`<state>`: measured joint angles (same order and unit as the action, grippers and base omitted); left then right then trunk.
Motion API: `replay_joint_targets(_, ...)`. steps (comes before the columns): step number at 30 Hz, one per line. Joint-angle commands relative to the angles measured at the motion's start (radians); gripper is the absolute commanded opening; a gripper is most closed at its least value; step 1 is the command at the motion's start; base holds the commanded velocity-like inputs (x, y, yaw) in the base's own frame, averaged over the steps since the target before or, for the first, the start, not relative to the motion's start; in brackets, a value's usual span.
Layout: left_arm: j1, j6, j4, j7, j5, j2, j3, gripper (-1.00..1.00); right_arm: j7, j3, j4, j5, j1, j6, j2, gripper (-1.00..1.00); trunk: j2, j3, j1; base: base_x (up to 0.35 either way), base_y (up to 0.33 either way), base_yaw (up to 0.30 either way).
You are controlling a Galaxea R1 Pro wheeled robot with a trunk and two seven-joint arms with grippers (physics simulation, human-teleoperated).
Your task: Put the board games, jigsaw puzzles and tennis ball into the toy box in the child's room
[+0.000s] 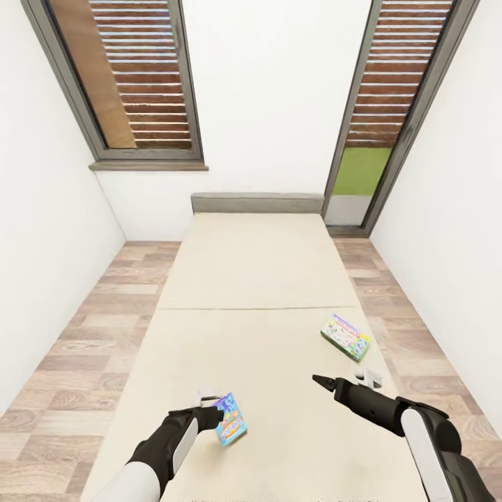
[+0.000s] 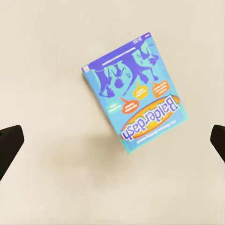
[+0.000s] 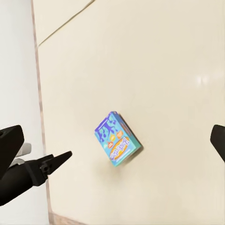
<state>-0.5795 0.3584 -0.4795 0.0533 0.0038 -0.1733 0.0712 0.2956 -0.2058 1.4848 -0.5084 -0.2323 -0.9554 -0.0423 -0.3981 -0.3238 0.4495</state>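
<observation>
Blue game box (image 1: pixel 230 419) on the bed (image 1: pixel 258 279) — just beside the left fingers (image 2: pixel 10 145), spread apart; right fingers (image 3: pixel 8 145) apart too.

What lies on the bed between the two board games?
Nothing: in the head view only bare cream mattress separates the blue board game from the green-edged board game. The right gripper hovers above that stretch.

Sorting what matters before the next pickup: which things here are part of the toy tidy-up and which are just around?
Part of the job:
blue board game
green-edged board game
bed
left gripper
right gripper

Just around:
windows
wood floor
</observation>
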Motion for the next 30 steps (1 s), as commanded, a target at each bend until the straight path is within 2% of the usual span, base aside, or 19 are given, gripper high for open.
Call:
replay_joint_targets(1,0.000,0.006,-0.002,0.001,0.001,-0.001,0.006,1.00,0.010,-0.001,0.001,0.008,-0.001,-0.005,0.000,1.00,-0.002,-0.003,0.000,0.000,0.000,0.000)
replay_joint_targets(9,0.000,0.010,-0.002,0.000,0.002,-0.001,0.006,1.00,0.009,-0.001,0.002,0.009,-0.001,-0.004,-0.006,1.00,-0.002,-0.017,0.000,0.000,0.000,0.000)
replay_joint_targets(16,-0.019,0.037,-0.041,0.001,0.005,-0.001,0.007,1.00,0.007,-0.002,-0.001,0.009,-0.001,-0.005,-0.012,1.00,-0.002,-0.028,0.000,0.000,0.000,0.000)
replay_joint_targets(19,-0.087,0.131,-0.081,0.000,0.006,-0.001,0.007,1.00,0.006,-0.003,-0.004,0.010,-0.001,-0.005,-0.014,1.00,-0.002,-0.033,0.000,0.000,0.000,0.000)
replay_joint_targets(25,-0.231,0.346,-0.105,-0.003,0.014,-0.001,0.014,1.00,0.006,-0.002,0.000,0.010,-0.001,-0.006,-0.015,1.00,-0.002,-0.043,0.000,0.000,0.000,0.000)
replay_joint_targets(29,-0.328,0.444,-0.110,-0.002,0.019,-0.001,0.016,1.00,0.006,-0.002,0.001,0.010,-0.001,-0.008,-0.016,1.00,-0.002,-0.049,0.000,0.000,0.000,0.000)
replay_joint_targets(30,-0.372,0.478,-0.110,0.001,0.020,-0.001,0.017,1.00,0.006,-0.003,0.001,0.010,-0.001,-0.010,-0.016,1.00,-0.002,-0.051,0.000,0.000,0.000,0.000)
